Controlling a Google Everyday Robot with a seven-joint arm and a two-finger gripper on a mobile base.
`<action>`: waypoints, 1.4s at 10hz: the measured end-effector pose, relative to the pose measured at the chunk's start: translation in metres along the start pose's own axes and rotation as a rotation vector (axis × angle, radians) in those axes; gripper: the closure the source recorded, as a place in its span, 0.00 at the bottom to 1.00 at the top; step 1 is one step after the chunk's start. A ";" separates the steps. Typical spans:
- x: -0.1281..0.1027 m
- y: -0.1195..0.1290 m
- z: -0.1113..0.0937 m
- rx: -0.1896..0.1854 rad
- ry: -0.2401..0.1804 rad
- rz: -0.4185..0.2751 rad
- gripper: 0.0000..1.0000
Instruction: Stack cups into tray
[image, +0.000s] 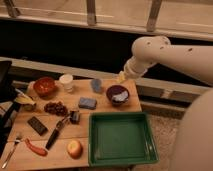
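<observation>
Progress on the stacking looks nil so far, judging by how things lie: neither cup is in the tray and neither sits inside the other. At the far left of the wooden table lies a thin metal fork, and behind it stands a glossy red-orange bowl, round and shallow. A dark bunch of grapes lies in front of that bowl. Next comes the white cup, upright near the back edge, matte and paper-like, tapering slightly toward its base. A smooth, rounded apple rests near the front edge, and a blue sponge, a soft-looking flat rectangle, lies mid-table. Behind the sponge stands the light blue cup, a little smaller, well apart from the white one. The gripper hangs at the back of the table between that cup and the dark purple bowl, touching neither as far as I can see; whether it is spread or pressed together cannot be told. The green tray, rigid plastic with a raised rim, lies at the front right with no cup in it. Both cups remain to be picked, nested and set down there.
</observation>
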 end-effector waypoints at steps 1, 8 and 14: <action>-0.012 0.008 0.007 -0.008 -0.008 -0.022 0.38; -0.057 0.047 0.062 -0.189 -0.050 -0.059 0.38; -0.065 0.058 0.074 -0.226 -0.055 -0.056 0.38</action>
